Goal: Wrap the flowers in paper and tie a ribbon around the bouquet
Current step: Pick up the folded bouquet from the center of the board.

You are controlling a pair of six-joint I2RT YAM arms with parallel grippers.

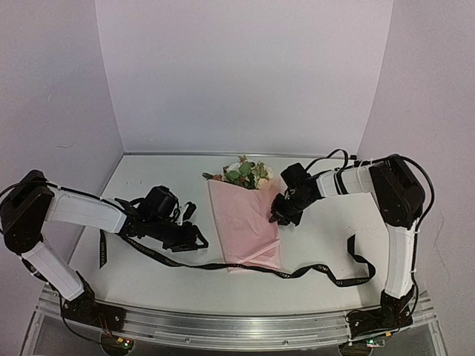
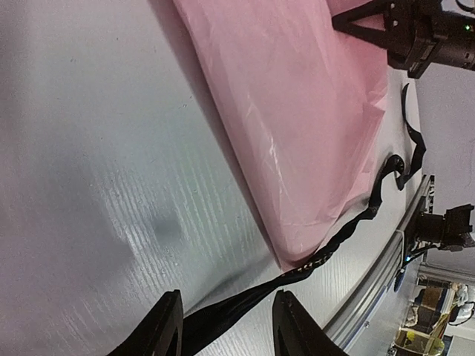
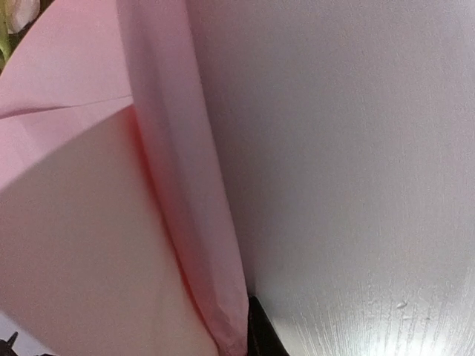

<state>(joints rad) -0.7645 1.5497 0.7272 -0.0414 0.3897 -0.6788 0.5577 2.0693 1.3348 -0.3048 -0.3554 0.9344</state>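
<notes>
Your left gripper (image 2: 226,300) sits low over the table (image 1: 148,182) with its fingers apart. The ribbon (image 2: 223,320) runs between them and is not pinched. From there the ribbon trails right along the near side, touching the narrow end of the paper (image 1: 241,222), then curls up near the right arm's base. Your right gripper (image 1: 278,217) is closed on the paper's right edge, about halfway along (the wrist view shows the fold running down into the fingers). The paper lies wrapped as a cone in mid-table, with the flowers (image 1: 245,172) poking out at the far end. There is bare table to the left of the cone and behind the flowers. The rail (image 1: 223,320) lies on the near side of the ribbon.
</notes>
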